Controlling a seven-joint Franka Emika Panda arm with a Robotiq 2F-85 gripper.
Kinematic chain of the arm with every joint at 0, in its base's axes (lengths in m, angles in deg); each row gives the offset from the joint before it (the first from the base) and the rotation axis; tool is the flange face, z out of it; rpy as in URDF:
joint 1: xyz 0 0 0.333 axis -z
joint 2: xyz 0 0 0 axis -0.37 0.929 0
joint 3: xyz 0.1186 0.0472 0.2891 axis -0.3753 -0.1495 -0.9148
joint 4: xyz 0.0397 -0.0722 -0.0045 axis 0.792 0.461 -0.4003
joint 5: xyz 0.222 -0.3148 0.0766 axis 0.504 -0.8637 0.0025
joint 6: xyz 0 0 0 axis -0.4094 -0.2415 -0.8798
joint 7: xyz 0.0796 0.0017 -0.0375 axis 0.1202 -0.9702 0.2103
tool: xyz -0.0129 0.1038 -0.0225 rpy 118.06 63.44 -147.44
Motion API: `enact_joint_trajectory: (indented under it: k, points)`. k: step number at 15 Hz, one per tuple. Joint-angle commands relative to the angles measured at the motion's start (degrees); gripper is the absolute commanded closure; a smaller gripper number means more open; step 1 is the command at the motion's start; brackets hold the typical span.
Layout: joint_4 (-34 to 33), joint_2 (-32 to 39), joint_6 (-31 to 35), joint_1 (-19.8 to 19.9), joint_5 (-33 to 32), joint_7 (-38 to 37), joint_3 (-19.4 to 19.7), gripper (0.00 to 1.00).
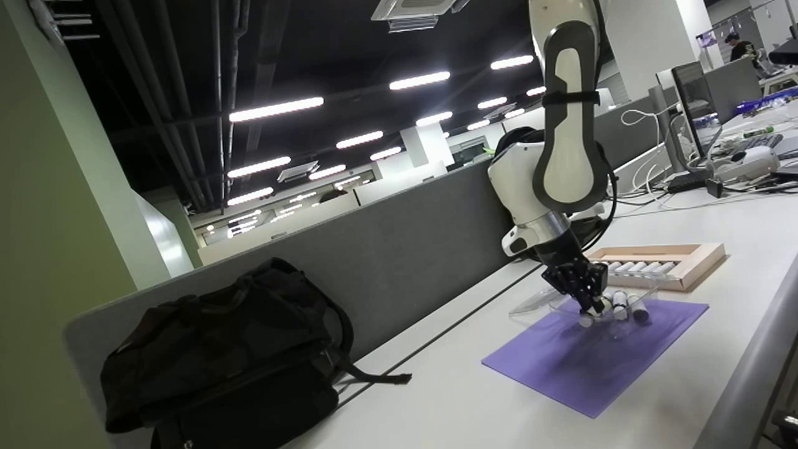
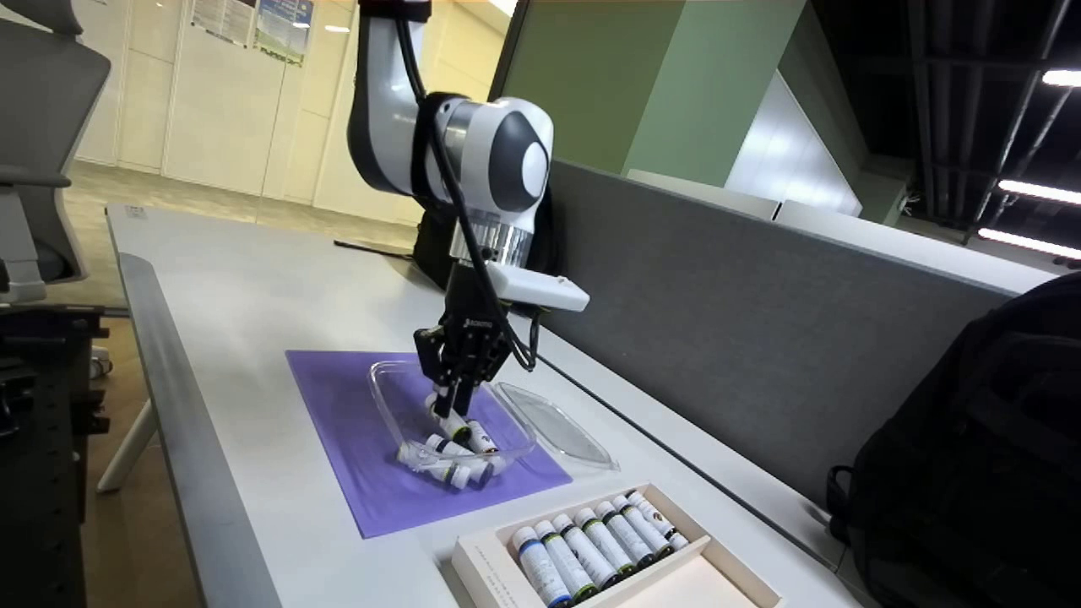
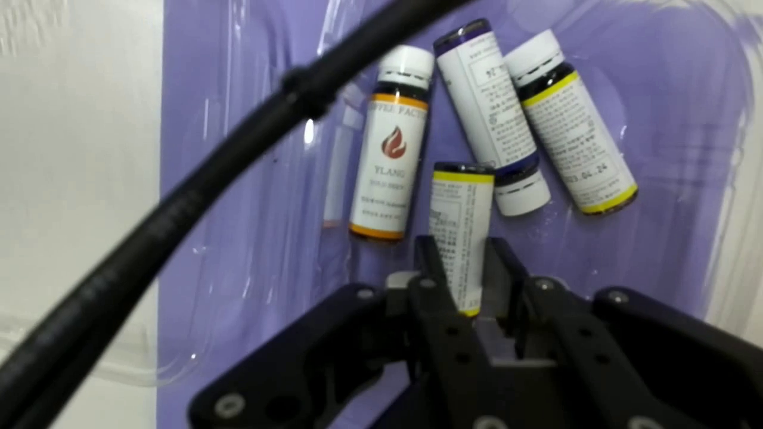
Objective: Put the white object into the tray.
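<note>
Wrist view: gripper (image 3: 464,262) between container walls (image 3: 728,196)

The gripper (image 2: 453,409) reaches into a clear container (image 2: 389,411) of bottles (image 2: 482,437).

Tool (image 3: 461,262) between container walls (image 3: 728,179), bottles (image 3: 388,179) alongside, open room above tray (image 2: 488,567)

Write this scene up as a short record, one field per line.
Gripper: apparently shut on yellow-banded bottle, white label
Lifted: cannot tell
Tub: clear, on purple mat
Also in tub: orange-banded bottle, blue-banded bottle, second yellow-banded bottle
Lid: clear, off, beside the tub
Tray: beige, on the desk, holding a row of bottles
Status: gripped bottle not yet in the tray
</note>
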State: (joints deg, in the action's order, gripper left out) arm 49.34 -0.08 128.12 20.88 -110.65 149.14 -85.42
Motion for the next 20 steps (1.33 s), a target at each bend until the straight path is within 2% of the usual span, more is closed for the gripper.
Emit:
enact_joint_trajectory:
  k: [1, 3, 6, 10, 14, 17, 20]
  points:
    - [1.6, -7.6, -7.2, 2.0, 7.0, 2.5, -3.6, 0.94]
    - [1.7, -11.4, -11.5, 1.9, 10.1, 2.7, -3.7, 0.94]
    - [3.8, -16.8, -12.3, 1.0, 5.2, -2.2, 0.2, 0.94]
    - [7.4, -20.4, -11.5, 3.5, -0.1, -1.8, 4.7, 0.94]
    - [11.5, -21.2, -6.6, 7.7, -9.1, -1.5, 10.3, 0.94]
    - [12.6, -19.8, 0.7, 11.5, -16.3, 0.0, 14.4, 0.94]
    - [12.1, -18.9, 5.9, 14.6, -19.8, 2.3, 17.1, 0.94]
